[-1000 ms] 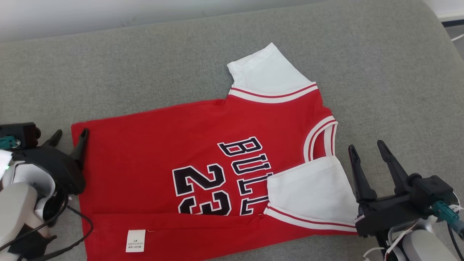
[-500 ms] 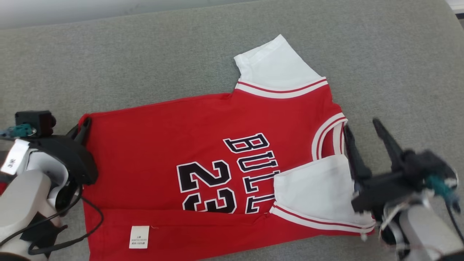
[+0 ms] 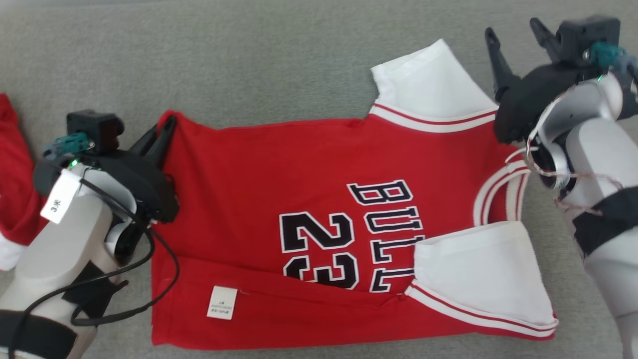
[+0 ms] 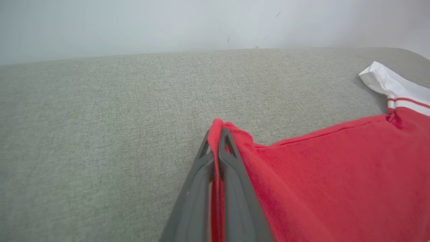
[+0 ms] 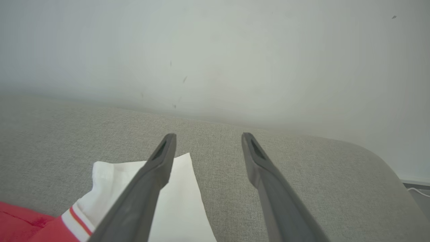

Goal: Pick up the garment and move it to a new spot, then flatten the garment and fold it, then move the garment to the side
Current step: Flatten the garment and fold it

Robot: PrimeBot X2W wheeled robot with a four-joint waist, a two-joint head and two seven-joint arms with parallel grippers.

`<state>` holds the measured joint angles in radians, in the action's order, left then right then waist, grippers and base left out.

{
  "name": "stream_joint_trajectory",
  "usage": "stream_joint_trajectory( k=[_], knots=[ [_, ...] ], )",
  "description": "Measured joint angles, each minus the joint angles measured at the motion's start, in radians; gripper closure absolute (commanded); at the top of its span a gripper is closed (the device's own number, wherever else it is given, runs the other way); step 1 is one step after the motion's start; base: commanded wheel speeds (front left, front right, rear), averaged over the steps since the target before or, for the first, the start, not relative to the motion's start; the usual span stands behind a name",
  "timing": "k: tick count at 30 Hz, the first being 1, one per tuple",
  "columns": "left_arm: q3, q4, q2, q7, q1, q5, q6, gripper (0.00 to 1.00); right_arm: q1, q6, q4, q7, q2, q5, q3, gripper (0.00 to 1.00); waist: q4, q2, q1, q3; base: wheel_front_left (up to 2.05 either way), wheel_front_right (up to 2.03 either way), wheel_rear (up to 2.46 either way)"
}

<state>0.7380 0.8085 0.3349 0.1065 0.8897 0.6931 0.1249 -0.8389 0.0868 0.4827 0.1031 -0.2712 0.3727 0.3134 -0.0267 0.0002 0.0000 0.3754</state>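
Observation:
The garment point(image 3: 279, 179) is a red jersey with white sleeves and black "BULLS 23" lettering. It lies spread on the grey cushion point(image 3: 249, 65), its near long edge folded over with a white label showing. My left gripper point(image 3: 167, 127) is shut on the far left corner of the hem. In the left wrist view the left gripper point(image 4: 217, 132) pinches a ridge of the garment point(image 4: 319, 174) between its fingers. My right gripper point(image 3: 513, 29) stands open just right of the far white sleeve point(image 3: 428, 85). In the right wrist view the right gripper point(image 5: 208, 136) holds nothing, its left finger over that sleeve point(image 5: 181, 201).
Another red and white cloth point(image 3: 15, 189) lies at the left edge of the head view. A pale wall point(image 5: 215, 50) rises behind the cushion. The cushion's rounded right end point(image 5: 386, 174) shows in the right wrist view, with bare grey fabric beyond the garment.
The head camera has shifted. My left gripper has shut on the hem corner. My right gripper, still open, has moved from beside the near sleeve to beside the far sleeve.

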Motion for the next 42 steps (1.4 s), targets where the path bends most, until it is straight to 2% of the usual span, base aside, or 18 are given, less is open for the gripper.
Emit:
stream_joint_trajectory(
  k=[8,23,24,26,33,39,42],
  knots=[
    [0.081,-0.048,-0.021,0.043,0.056,0.002,0.000,1.00,-0.157,0.001,0.231,0.105,-0.003,-0.035,0.020,0.00,0.077,-0.0001,0.0001,0.053,0.00,0.00,0.00],
    [0.174,-0.052,-0.027,0.107,0.095,0.039,0.000,1.00,-0.307,0.001,0.465,0.161,0.015,-0.095,0.073,0.00,0.176,-0.0001,-0.0001,0.150,0.00,0.00,0.00],
    [0.177,-0.052,-0.026,0.111,0.099,0.041,0.004,1.00,-0.312,0.001,0.473,0.161,0.015,-0.097,0.076,0.04,0.177,-0.0001,-0.0001,0.152,0.00,0.00,0.00],
    [0.182,-0.051,-0.025,0.116,0.102,0.058,0.007,1.00,-0.322,0.001,0.488,0.161,0.017,-0.099,0.079,1.00,0.178,-0.0001,0.0000,0.156,0.00,0.00,0.00],
    [0.199,-0.021,-0.017,0.133,0.103,0.094,0.008,1.00,-0.338,-0.018,0.542,0.115,0.031,-0.099,0.088,1.00,0.170,-0.0001,0.0000,0.150,0.00,0.00,0.00],
    [0.212,0.010,0.006,0.133,0.102,0.133,0.008,1.00,-0.337,-0.034,0.562,0.031,-0.016,-0.084,0.047,1.00,0.158,-0.0001,0.0000,0.120,0.00,0.00,0.00],
    [0.214,0.018,0.019,0.133,0.102,0.139,0.008,1.00,-0.337,-0.044,0.572,-0.009,-0.015,-0.081,0.044,1.00,0.147,-0.0001,-0.0001,0.103,0.00,0.00,0.00]
  ],
)
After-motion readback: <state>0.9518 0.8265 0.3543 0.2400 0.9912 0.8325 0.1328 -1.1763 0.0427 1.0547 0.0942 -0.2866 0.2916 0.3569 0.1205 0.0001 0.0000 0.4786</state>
